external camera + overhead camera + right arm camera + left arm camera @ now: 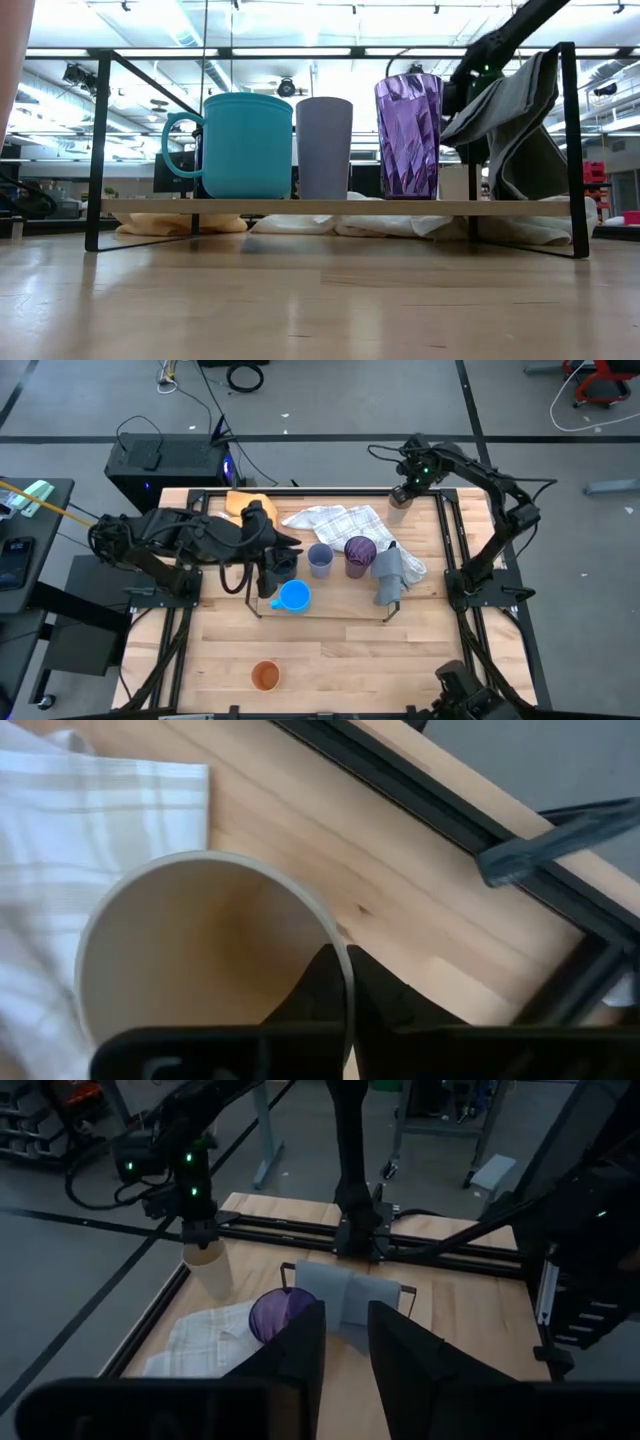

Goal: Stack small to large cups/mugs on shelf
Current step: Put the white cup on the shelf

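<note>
The shelf [450, 207] carries a blue mug [245, 145], a pale lavender cup [324, 147] and a purple cup [408, 135] in a row. A dark cup [284, 567] behind the mug is partly hidden under my left arm. The tan cup [401, 500] stands at the table's far right, beside the white-checked cloth [335, 520], with my right gripper [335, 982] shut on it. An orange cup [265, 676] sits alone near the front edge. My left gripper [346, 1350] hovers high over the shelf's left end, open with a narrow gap and nothing in it. My right gripper pinches the tan cup's rim [338, 942], on the side away from the cloth, with one finger inside the cup and one outside. The fingers come from above, pointing steeply down. The cup stays upright [207, 1265]; whether its base is off the table I cannot tell.
A grey cloth [390, 575] drapes over the shelf's right end. A yellow cloth [245, 503] lies at the far left behind the shelf. Black rails [447, 540] border the table's sides. Bare wood lies between the shelf and the front edge.
</note>
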`<state>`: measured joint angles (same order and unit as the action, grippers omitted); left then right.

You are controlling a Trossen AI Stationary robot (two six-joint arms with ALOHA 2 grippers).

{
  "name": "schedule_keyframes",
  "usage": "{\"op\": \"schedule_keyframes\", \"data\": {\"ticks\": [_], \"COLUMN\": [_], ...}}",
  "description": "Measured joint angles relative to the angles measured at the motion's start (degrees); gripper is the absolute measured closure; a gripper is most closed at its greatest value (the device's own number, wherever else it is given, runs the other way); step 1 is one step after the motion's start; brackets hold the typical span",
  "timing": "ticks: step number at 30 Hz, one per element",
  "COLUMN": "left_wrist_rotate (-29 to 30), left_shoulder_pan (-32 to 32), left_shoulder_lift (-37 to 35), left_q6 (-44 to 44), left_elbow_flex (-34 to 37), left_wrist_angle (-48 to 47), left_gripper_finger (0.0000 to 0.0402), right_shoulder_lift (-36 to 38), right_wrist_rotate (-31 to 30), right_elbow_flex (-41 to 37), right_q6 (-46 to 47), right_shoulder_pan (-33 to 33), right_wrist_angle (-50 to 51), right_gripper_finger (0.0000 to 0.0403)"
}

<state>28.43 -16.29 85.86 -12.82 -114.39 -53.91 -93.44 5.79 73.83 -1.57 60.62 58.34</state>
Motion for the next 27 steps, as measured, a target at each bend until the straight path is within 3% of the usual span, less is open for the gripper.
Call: {"op": "schedule_keyframes", "data": {"ticks": [8, 14, 23, 27], "left_wrist_rotate": [0.0, 0.0, -1.5, -3.6], "left_shoulder_pan": [0.1, 1.3, 4.2, 5.2], "left_shoulder_lift": [0.0, 0.0, 0.0, 0.0], "left_q6": [2.8, 4.8, 9.8, 12.3], "left_elbow_flex": [0.0, 0.0, 0.0, 0.0], "left_wrist_angle": [0.0, 0.0, 0.2, 2.4], "left_gripper_finger": [0.032, 0.0317, 0.0313, 0.0316], "right_shoulder_lift": [4.2, 7.0, 7.4, 5.2], "right_wrist_rotate": [0.6, 2.6, 9.8, 11.5], "right_elbow_flex": [9.5, 22.5, 44.0, 49.3], "right_q6": [-1.0, 0.6, 14.3, 20.0], "right_shoulder_pan": [-2.8, -9.4, -26.8, -35.5], "right_wrist_angle": [11.9, 21.9, 27.0, 27.6], "right_gripper_finger": [0.0401, 0.0402, 0.0402, 0.0402]}}
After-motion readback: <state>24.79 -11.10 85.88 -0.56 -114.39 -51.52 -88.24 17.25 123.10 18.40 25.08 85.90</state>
